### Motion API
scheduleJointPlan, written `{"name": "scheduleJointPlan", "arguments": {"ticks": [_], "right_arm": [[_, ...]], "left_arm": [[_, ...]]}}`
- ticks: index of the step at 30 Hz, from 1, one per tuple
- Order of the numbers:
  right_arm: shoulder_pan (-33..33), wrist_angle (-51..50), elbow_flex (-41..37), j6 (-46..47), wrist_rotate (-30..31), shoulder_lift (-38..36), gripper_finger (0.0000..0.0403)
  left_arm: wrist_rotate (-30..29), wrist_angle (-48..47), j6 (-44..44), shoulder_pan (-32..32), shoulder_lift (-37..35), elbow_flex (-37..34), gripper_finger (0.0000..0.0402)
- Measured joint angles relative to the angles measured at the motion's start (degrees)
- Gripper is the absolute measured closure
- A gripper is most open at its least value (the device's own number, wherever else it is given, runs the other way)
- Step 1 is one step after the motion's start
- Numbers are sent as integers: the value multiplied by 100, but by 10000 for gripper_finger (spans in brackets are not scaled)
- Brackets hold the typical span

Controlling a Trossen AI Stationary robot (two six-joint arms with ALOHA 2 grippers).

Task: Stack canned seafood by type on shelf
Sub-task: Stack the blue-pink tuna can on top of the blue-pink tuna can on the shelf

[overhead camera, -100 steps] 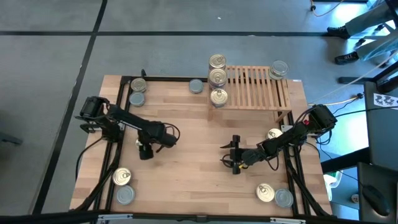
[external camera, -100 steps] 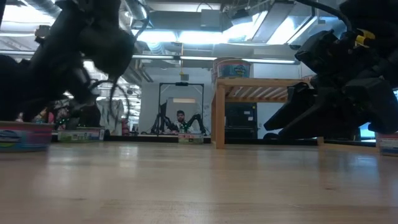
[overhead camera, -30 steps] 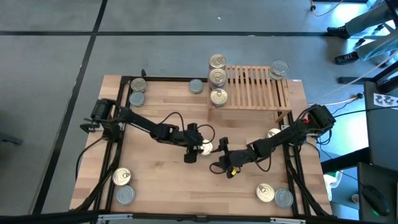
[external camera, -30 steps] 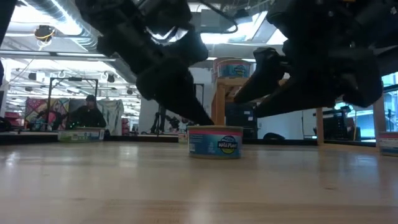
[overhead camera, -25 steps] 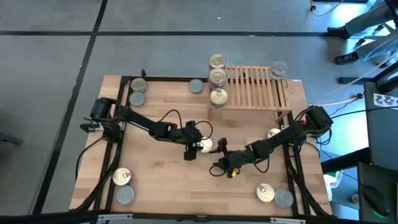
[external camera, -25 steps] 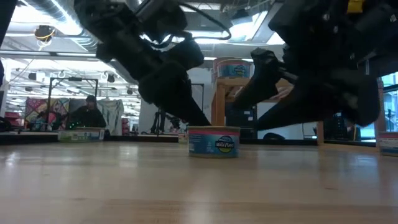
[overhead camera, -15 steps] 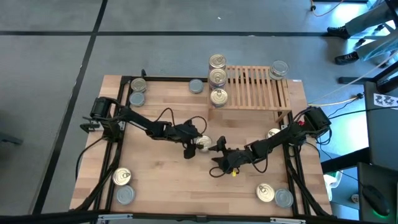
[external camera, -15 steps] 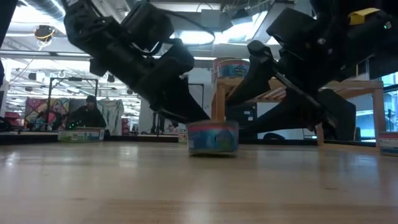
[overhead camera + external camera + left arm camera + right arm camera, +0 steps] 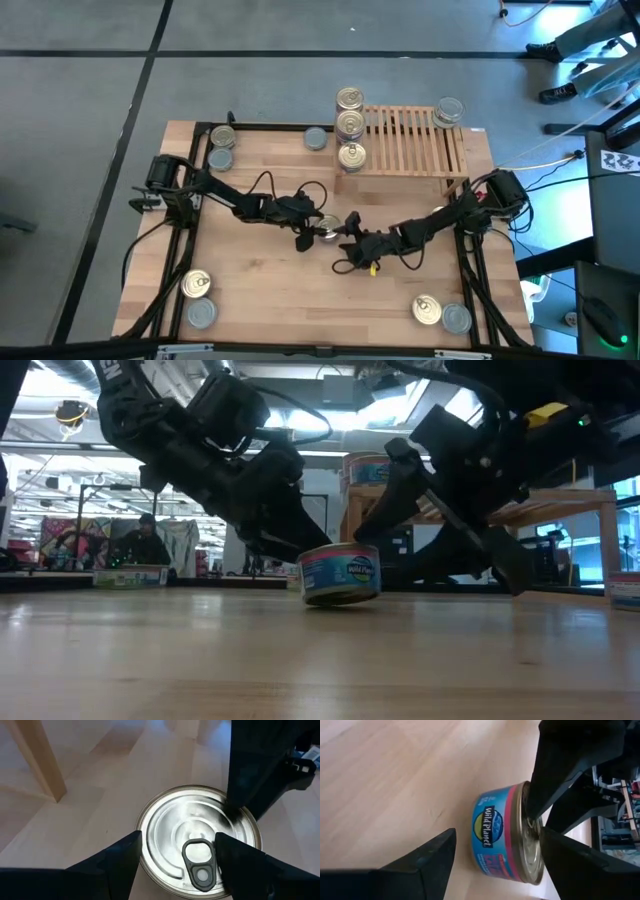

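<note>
Tin: a gold pull-tab tin (image 9: 340,573) with a blue and red label is seen at mid-table, directly between the two pincers; in the low view it is tilted, one edge lifted off the table (image 9: 260,290).
Left pincer: the left pincer (image 9: 312,229) is set at the tin from the left, fingers spread about a tin's width; in the left wrist view its fingers (image 9: 107,865) are seen on either side of the lid (image 9: 197,840), touching or just beside the rim. A firm hold cannot be told.
Right pincer: the right pincer (image 9: 350,228) is set at the tin from the opposite side, fingers wide apart; in the right wrist view the tin (image 9: 510,832) lies ahead between them, nothing held. One finger of the left pincer (image 9: 560,765) is seen resting on the tin's lid edge.
Key relation: the tin lies just ahead of both pincers, its flat axis tipped from upright; the left pincer is judged the nearer and already straddling it.
Step judged: a hand-over or joint righting of the tin, before carriage to the shelf.
Shelf: the slatted shelf (image 9: 412,145) stands beyond both pincers at the far table edge, well apart from the tin; gold tins (image 9: 349,126) are ranged at its left end, a grey tin (image 9: 449,111) at its right end.
Other tins: pairs are left at the near left corner (image 9: 197,298), near right corner (image 9: 441,312) and far left corner (image 9: 221,147).
Risk judged: a tilted tin may slip or roll if squeezed off-centre.
</note>
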Motion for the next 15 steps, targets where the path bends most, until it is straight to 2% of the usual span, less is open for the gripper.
{"name": "scheduleJointPlan", "arguments": {"ticks": [6,11,15], "right_arm": [[-152,45,0,-64,-20,13,123],[-188,308,5,-151,-18,310,123],[-179,522,190,-435,504,675,123]], "left_arm": [[-35,144,-195,8,4,-2,149],[-41,160,-359,17,4,0,149],[-44,198,-434,15,4,-3,149]]}}
